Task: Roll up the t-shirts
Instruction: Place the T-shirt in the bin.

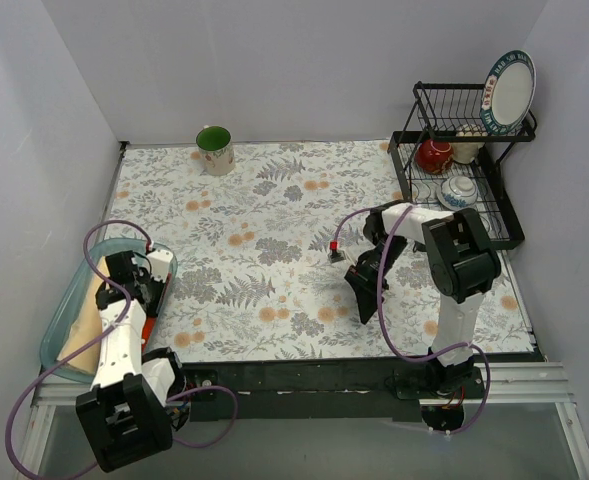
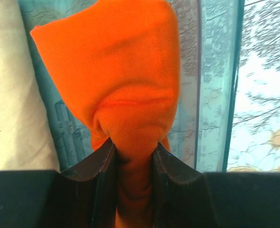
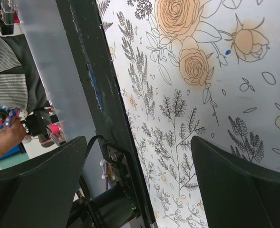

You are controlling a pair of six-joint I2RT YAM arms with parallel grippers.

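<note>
- Viewing from the top: one tub [image 1: 54,345] holds two shirts, one cream shirt [image 1: 82,335] and one orange shirt [image 1: 147,327]. The left gripper [image 1: 146,305] reaches into the tub. The right gripper [image 1: 362,292] hangs well apart from the tub.
- Left wrist: jaws clenched on a bunched fold of the orange shirt inside the tub, cream shirt just beside it.
- Right wrist: jaws spread wide, holding nothing.
- Handling, as judged: the fabric is light and limp and will sag, so take hold at a hem or shoulder edge.
</note>
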